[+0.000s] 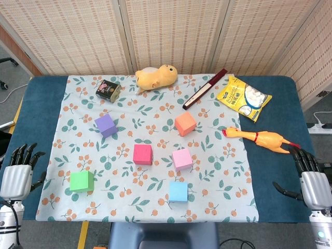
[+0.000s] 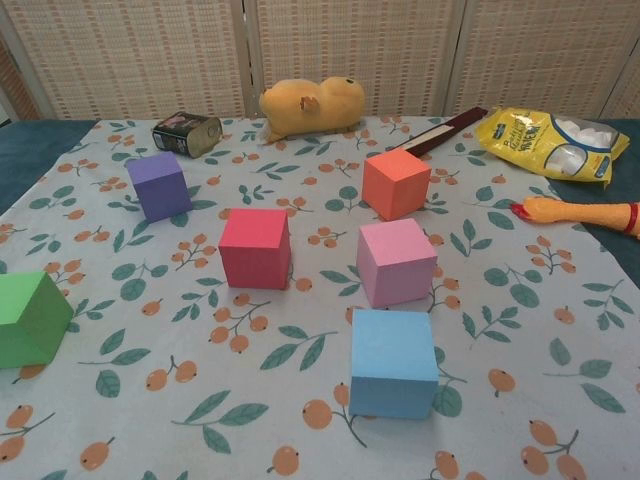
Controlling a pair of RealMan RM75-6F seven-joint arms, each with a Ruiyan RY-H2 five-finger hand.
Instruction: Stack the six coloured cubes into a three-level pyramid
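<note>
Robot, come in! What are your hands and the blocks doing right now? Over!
Left robot hand and right robot hand open, at table edges. Six cubes, like the red cube, lying apart, none stacked. Rubber chicken near right robot hand.

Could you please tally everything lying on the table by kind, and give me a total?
Cubes: 6 – purple, orange, red, pink, green, blue
Plush toy: 1
Tin can: 1
Dark stick: 1
Yellow snack bag: 1
Rubber chicken: 1
Total: 11
</note>
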